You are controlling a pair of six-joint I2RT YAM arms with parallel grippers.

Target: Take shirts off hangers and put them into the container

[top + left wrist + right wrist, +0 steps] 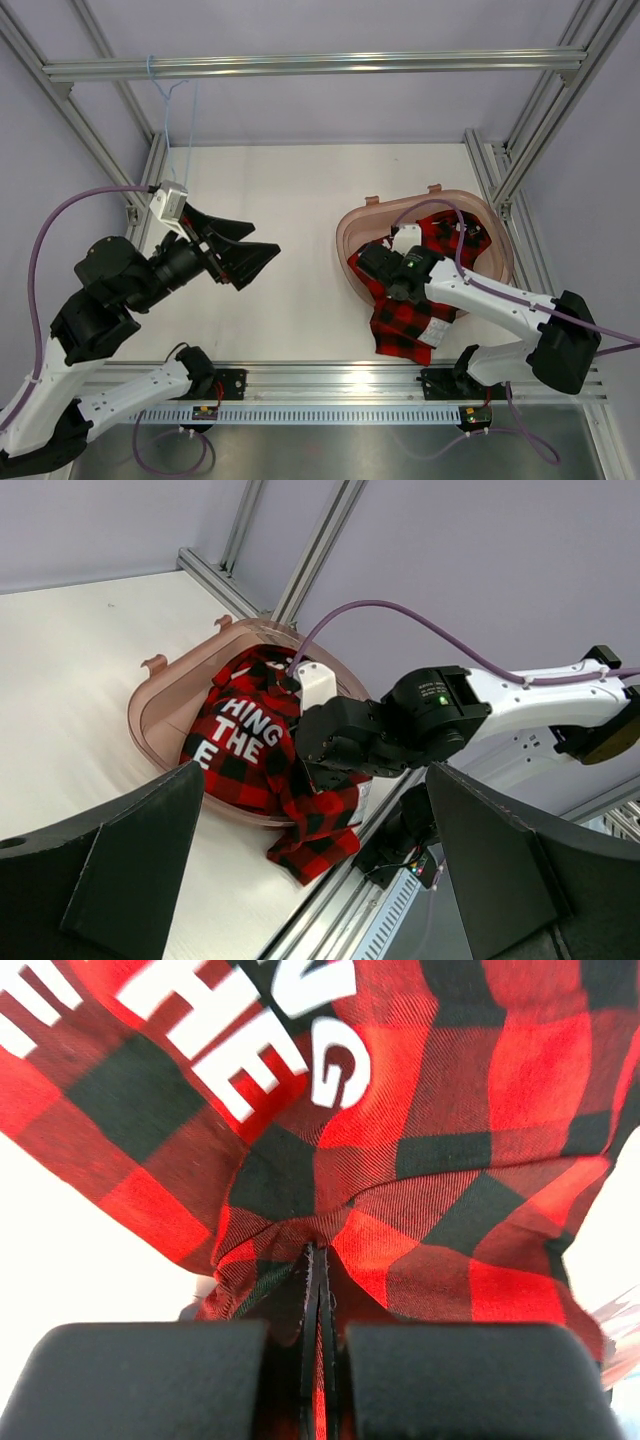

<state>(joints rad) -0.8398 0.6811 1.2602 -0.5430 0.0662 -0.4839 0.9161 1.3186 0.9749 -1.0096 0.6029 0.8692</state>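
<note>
Your right jaws pinch the plaid shirt (405, 328) at the tub's (341, 236) near rim: part inside, part spilling onto the bench (300, 200). Your left jaws stand spread, well left of the tub.

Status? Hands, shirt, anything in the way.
Left hand open, away from tub. Right hand shut on shirt. Shirt partly in tub, one end draped over near rim. No obstruction seen.

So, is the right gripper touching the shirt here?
Touching. The right wrist view shows the right gripper shut on a bunched fold of the shirt.
</note>
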